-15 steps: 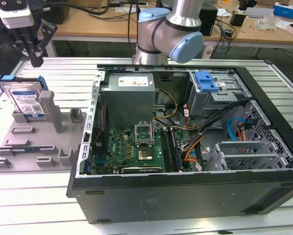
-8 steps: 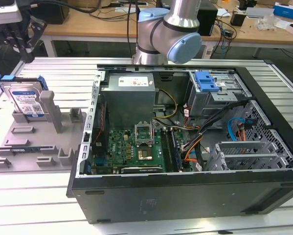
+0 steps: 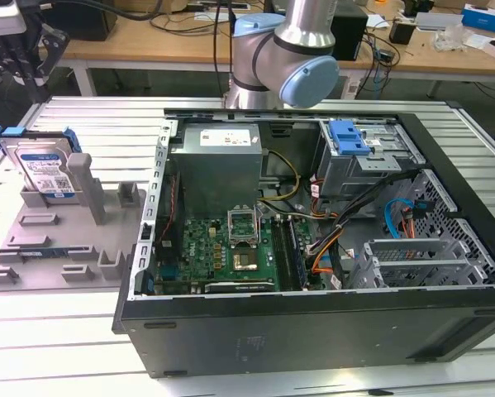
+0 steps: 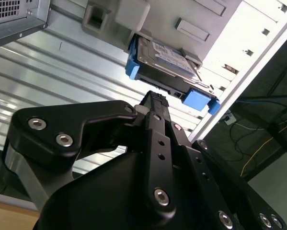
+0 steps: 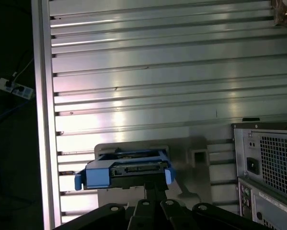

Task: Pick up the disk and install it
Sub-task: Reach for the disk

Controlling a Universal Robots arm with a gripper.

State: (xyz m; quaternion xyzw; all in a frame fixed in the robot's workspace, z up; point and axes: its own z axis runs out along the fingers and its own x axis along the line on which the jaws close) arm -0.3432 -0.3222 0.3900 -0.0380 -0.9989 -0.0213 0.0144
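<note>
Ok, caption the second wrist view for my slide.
Pincer close to the disk, which stands on edge in a grey holder on the slatted table.

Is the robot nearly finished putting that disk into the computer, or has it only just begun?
Only just begun. Nothing looks done yet: the disk stands in its grey holder on the exterior view's left, outside the open computer case. In hand: the gripper hovers close to the disk's edge in both wrist views, not visibly holding it. Left: both lifting and installing.

There's 1 disk (image 3: 42, 165), 1 PC case (image 3: 313, 335), 1 grey holder tray (image 3: 32, 248) — plus 1 PSU box (image 3: 218, 157), 1 blue latch (image 3: 349, 136).
</note>
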